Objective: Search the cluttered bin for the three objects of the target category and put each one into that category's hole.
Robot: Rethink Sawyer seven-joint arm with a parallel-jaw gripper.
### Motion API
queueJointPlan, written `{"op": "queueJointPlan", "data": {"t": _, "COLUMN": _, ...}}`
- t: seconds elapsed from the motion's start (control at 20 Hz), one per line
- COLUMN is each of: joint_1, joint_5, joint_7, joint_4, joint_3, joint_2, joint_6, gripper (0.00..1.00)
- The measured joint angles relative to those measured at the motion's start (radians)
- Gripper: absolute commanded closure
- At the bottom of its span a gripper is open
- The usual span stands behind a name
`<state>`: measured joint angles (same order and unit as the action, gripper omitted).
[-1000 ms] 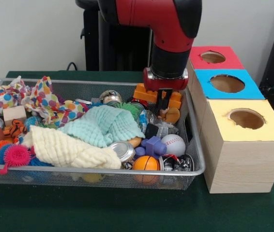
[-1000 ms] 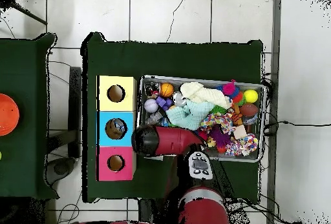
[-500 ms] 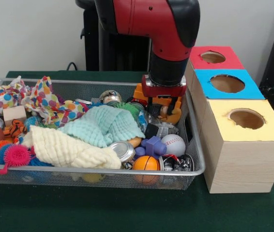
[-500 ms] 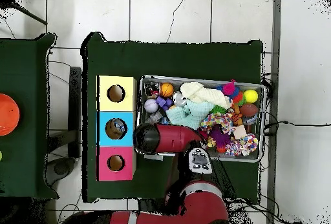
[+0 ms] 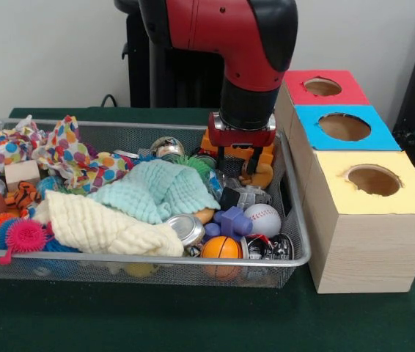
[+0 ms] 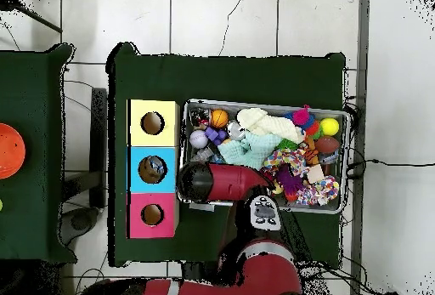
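Wire bin (image 5: 295,246) sitting on the table (image 5: 193,323), row of three boxes (image 5: 369,220) lying just to its right in the front view.

Inside the bin, two cloths (image 5: 130,209) are lying across the middle, one partly over the other. A baseball (image 5: 263,218) is resting near the front right corner, with a basketball (image 5: 221,248) just before it. The gripper (image 5: 235,160) is hanging over the back right corner.
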<state>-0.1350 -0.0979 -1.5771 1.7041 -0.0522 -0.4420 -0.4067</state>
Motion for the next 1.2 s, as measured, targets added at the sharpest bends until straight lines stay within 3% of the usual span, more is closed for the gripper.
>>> {"op": "queueJointPlan", "data": {"t": 0.3, "joint_1": -0.011, "joint_5": 0.0, "joint_7": 0.0, "joint_4": 0.001, "joint_3": 0.002, "joint_2": -0.031, "joint_6": -0.026, "gripper": 0.0}}
{"op": "queueJointPlan", "data": {"t": 0.8, "joint_1": -0.07, "joint_5": -0.001, "joint_7": 0.0, "joint_4": 0.004, "joint_3": 0.007, "joint_2": -0.178, "joint_6": -0.191, "gripper": 0.0}}
{"op": "queueJointPlan", "data": {"t": 1.2, "joint_1": -0.079, "joint_5": -0.001, "joint_7": 0.0, "joint_4": -0.024, "joint_3": 0.009, "joint_2": -0.156, "joint_6": -0.192, "gripper": 0.0}}
